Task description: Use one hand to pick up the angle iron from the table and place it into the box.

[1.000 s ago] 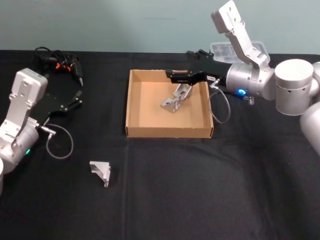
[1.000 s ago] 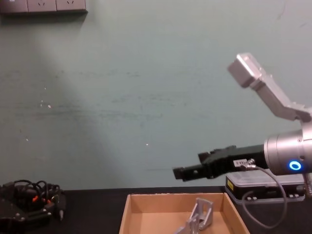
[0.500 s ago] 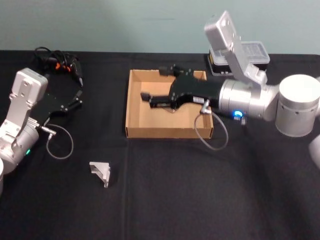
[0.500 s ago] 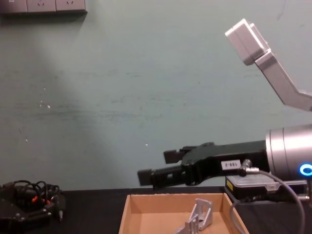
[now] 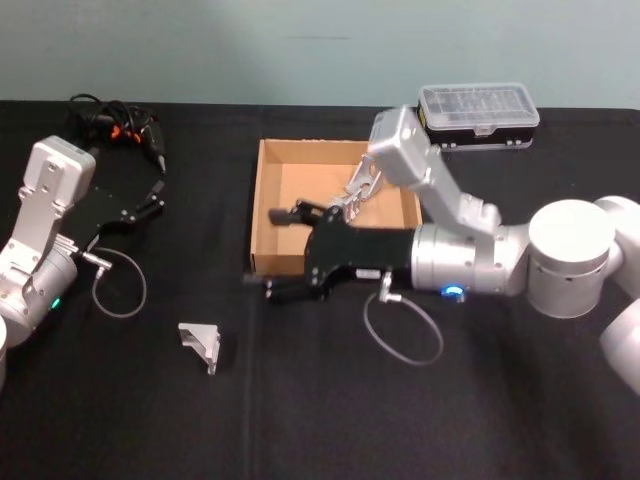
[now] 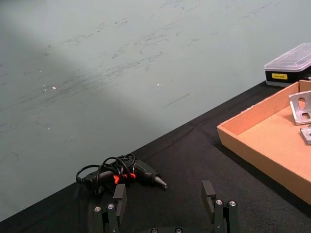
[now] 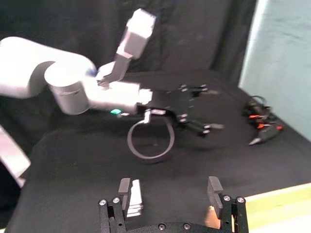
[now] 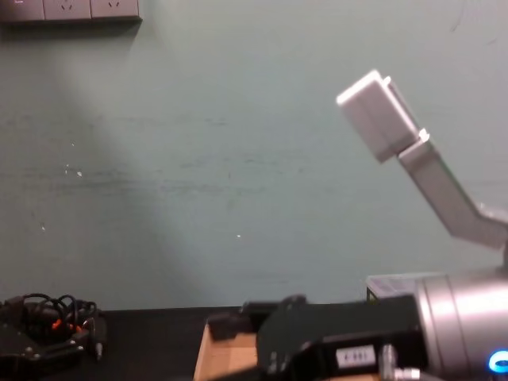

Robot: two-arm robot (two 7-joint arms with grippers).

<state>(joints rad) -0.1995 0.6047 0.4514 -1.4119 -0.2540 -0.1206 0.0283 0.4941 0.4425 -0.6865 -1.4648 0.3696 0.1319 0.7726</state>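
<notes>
This looks like a robot test lab or workshop: a black-draped tabletop [image 5: 400, 420] against a bare, scuffed teal wall [image 8: 198, 159] with a row of sockets [image 8: 71, 8], a corded hand tool [image 6: 145, 172] in tangled cable, a clear-lidded parts case [image 5: 478, 104], and a dark curtain [image 7: 194, 34] on one side.

A clear-lidded plastic case [image 5: 479, 104] with a black base sits far back on the right, close to the pale green wall [image 5: 200, 50]. A yellow label [image 6: 280, 75] shows on its base. Far back on the left lies a black pistol-shaped tool [image 6: 146, 172] with a pointed nozzle, tangled in black cable [image 5: 100, 112] with orange-red bits. White sockets [image 8: 71, 9] sit high on the wall.
</notes>
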